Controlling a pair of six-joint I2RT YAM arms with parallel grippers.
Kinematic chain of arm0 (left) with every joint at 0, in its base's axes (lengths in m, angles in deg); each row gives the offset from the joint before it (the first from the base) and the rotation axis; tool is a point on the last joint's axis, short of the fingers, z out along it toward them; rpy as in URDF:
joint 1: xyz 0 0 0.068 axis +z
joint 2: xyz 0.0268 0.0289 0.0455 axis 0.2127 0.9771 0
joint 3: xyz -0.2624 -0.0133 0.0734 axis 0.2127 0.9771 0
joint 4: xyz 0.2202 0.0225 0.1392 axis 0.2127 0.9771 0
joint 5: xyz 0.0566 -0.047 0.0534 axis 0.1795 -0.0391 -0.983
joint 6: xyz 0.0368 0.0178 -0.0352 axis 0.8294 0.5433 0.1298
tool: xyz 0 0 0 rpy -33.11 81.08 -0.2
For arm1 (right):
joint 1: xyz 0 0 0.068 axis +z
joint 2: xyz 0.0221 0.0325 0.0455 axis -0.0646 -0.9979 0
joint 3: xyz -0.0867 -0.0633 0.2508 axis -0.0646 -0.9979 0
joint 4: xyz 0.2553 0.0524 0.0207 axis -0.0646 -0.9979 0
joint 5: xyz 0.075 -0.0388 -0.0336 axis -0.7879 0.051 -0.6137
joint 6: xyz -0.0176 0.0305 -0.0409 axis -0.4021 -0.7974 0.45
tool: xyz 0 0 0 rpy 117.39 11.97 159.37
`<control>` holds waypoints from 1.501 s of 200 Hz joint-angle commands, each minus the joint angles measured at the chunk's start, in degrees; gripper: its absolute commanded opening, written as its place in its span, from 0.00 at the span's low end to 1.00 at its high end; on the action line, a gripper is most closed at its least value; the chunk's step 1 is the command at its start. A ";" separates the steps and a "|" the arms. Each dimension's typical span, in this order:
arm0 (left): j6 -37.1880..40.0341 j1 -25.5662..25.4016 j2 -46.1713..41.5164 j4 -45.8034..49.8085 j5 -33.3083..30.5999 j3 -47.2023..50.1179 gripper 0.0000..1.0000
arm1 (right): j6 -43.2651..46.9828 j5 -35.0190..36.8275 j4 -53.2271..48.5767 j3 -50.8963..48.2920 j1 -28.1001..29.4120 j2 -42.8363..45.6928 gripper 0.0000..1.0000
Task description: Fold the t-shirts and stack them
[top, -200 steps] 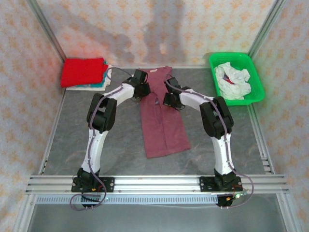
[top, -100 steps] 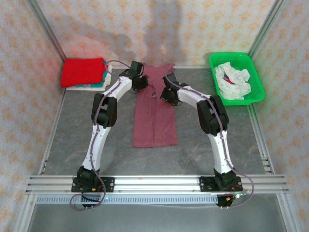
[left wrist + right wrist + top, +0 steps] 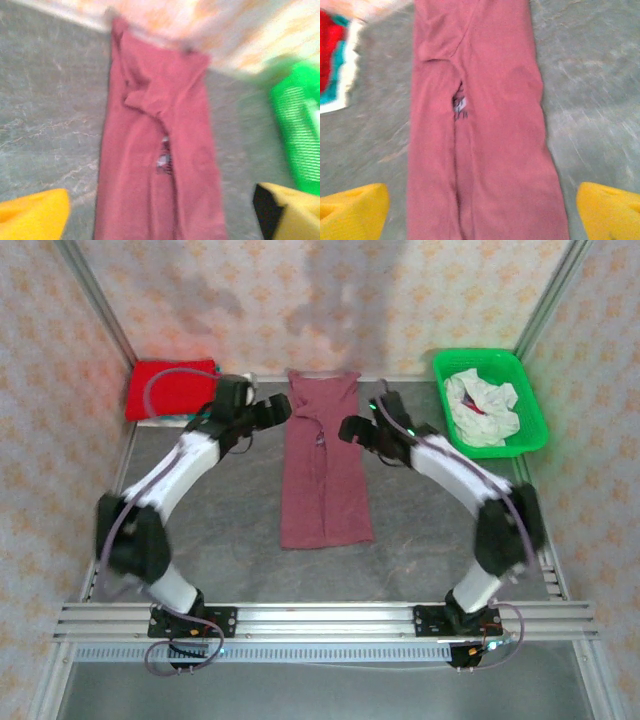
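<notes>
A green basket [image 3: 478, 356] sits at the grey table's [image 3: 240, 515] far-right corner.

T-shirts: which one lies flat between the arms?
The maroon t-shirt, mid-table; the red t-shirt sits far left, the white t-shirt lies in the basket.

One maroon t-shirt [image 3: 323, 465], one red-topped stack [image 3: 170, 388], one green basket [image 3: 478, 353]
</notes>
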 commanded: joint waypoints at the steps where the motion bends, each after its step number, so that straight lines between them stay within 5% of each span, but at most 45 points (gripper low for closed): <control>1: 0.15 2.63 -4.88 -4.97 4.82 12.41 1.00 | -5.78 -12.24 16.08 -16.75 -3.90 9.19 1.00; 17: 0.94 2.91 -9.31 0.13 8.94 18.50 0.99 | -2.98 -15.15 6.58 -17.93 -1.97 10.84 0.76; 40: -0.63 2.90 -16.78 4.68 13.35 28.24 0.64 | 0.50 -11.77 -2.65 -20.04 4.20 12.58 0.62; 56: -0.96 2.48 -20.54 9.17 15.83 32.83 0.61 | -0.87 -11.86 -1.20 -25.09 5.39 14.91 0.57; 86: -0.17 -1.64 -22.52 13.86 18.71 37.71 0.61 | -1.85 -11.48 0.12 -30.50 5.44 16.50 0.54; 130: -5.95 -7.27 -22.10 6.64 18.33 42.33 0.54 | -2.50 -7.52 0.89 -33.58 5.45 15.37 0.51; 175: -5.72 -9.02 -17.61 3.99 18.10 40.49 0.45 | -3.48 -7.13 5.13 -35.16 5.45 14.59 0.51; 300: -8.31 -14.03 -8.19 -1.23 16.29 38.93 0.41 | -3.79 -4.99 7.99 -39.06 5.45 15.74 0.50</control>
